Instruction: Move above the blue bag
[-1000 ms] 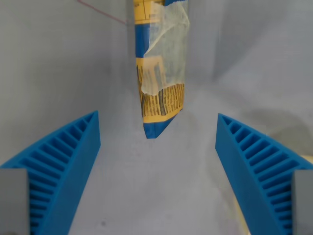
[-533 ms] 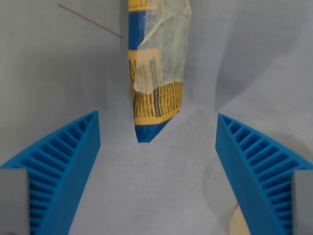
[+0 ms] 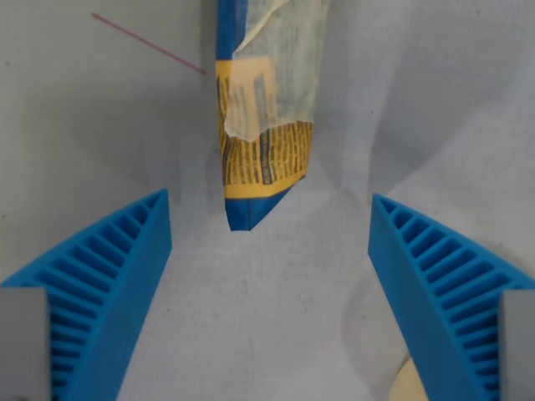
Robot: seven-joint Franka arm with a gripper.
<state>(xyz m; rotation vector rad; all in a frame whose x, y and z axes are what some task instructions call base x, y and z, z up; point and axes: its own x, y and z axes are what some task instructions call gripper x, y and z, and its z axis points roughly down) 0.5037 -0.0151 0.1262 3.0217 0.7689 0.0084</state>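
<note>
The blue bag (image 3: pixel 261 109) with yellow print and a clear crinkled top lies on the grey cloth, running from the top edge of the wrist view down to a pointed blue corner near the middle. My gripper (image 3: pixel 269 284) is open, its two blue ribbed fingers (image 3: pixel 109 284) at the lower left and lower right. The bag's tip sits just beyond the gap between the fingers, slightly to the wrist view's left of centre. The gripper holds nothing.
A thin red line (image 3: pixel 150 43) crosses the grey cloth (image 3: pixel 84 134) at the upper left. A pale rounded object (image 3: pixel 410 388) shows at the bottom edge by the right finger.
The whole view has shifted a little, so the camera has moved. The bag's tip now sits slightly higher and further left in the picture. The fingers keep the same opening.
</note>
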